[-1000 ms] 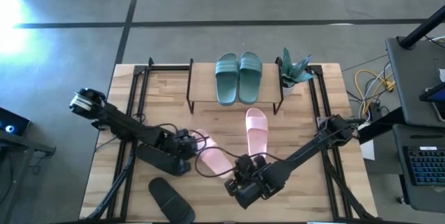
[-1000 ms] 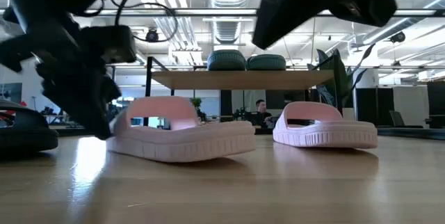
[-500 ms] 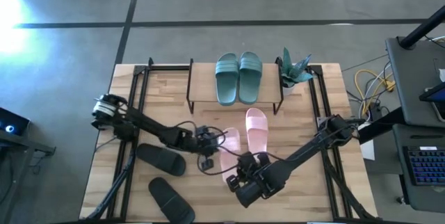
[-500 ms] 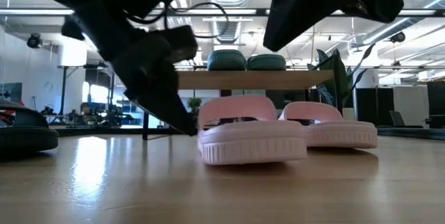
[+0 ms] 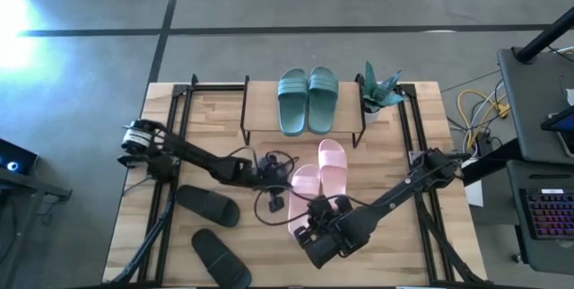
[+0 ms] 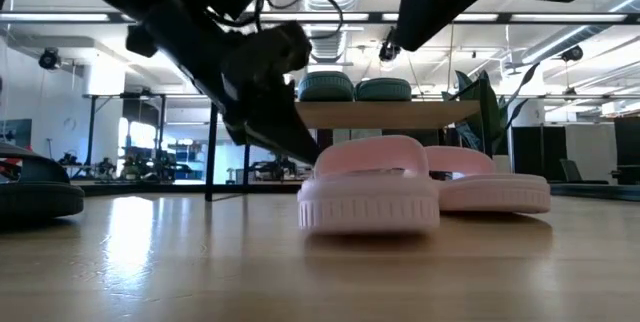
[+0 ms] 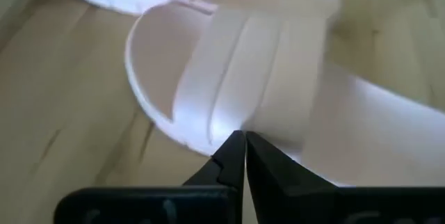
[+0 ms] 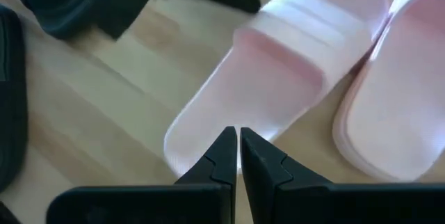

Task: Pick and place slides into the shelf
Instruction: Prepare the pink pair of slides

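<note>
Two teal slides [image 5: 308, 100] lie side by side on the shelf [image 5: 348, 117] at the far middle. Two pale pink slides rest on their soles on the table in front of it: the farther one [image 5: 332, 165] and the nearer one [image 5: 303, 195], close beside each other. Two black slides [image 5: 206, 206] [image 5: 220, 258] lie at the near left. My left gripper [image 5: 285, 181] is shut at the nearer pink slide's left side. My right gripper [image 5: 311, 223] is shut and hovers above that slide's heel end [image 8: 201, 140], well off the table. My left gripper presses its shut fingertips [image 7: 238, 144] against the nearer pink slide's left side, where the strap [image 7: 233, 113] meets the sole. The fingers slant down from the table's left. The slide lies flat on its sole [image 6: 368, 207] on the table.
A small potted plant [image 5: 379, 89] stands at the shelf's right end. Black metal rails [image 5: 170, 145] [image 5: 414, 136] run along the table's left and right sides. Loose cables [image 5: 269, 201] hang by the left gripper. Bare wood lies along the near right.
My left gripper has gone toward the table's right edge, staying shut, and has pushed the nearer pink slide along. The slide has slid right and turned about, from slanted and apart to lying alongside the farther pink slide.
</note>
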### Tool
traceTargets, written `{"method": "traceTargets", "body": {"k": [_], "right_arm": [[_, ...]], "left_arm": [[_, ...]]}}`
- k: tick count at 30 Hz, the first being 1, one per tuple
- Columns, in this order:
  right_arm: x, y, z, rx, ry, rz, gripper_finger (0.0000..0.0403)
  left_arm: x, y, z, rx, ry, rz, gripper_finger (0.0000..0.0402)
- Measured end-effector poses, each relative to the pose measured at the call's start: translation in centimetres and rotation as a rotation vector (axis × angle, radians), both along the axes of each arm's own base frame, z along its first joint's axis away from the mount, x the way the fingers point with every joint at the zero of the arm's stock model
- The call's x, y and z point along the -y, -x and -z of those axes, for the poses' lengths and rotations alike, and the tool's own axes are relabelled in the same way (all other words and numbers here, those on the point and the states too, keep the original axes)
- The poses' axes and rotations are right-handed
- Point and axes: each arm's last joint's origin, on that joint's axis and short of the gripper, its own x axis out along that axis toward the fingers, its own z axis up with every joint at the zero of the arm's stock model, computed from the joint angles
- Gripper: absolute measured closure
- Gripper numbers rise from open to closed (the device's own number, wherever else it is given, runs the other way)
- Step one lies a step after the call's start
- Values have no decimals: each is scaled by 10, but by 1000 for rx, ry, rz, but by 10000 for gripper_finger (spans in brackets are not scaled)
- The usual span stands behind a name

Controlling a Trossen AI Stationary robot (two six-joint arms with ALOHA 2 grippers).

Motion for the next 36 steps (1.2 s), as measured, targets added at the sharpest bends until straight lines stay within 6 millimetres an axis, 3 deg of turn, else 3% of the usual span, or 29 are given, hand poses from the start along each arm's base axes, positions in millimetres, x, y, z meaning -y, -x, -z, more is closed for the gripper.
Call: {"method": "traceTargets", "body": {"k": [6,13,18,22,30,36], "right_arm": [[-17,10,0,-10,-74,-28,390],[-39,15,1,67,-183,-38,390],[-46,10,8,140,-250,-37,390],[-52,2,17,207,-328,-67,390],[-62,-13,55,204,-361,-50,390],[-59,-14,71,168,-313,-12,390]], "left_arm": [[-5,12,-4,-109,-29,53,402],[18,28,-5,-179,33,228,402],[37,21,5,-131,41,283,402],[39,16,10,-103,47,278,402],[29,5,20,-66,48,224,402],[23,-3,24,-35,65,215,402]]}}
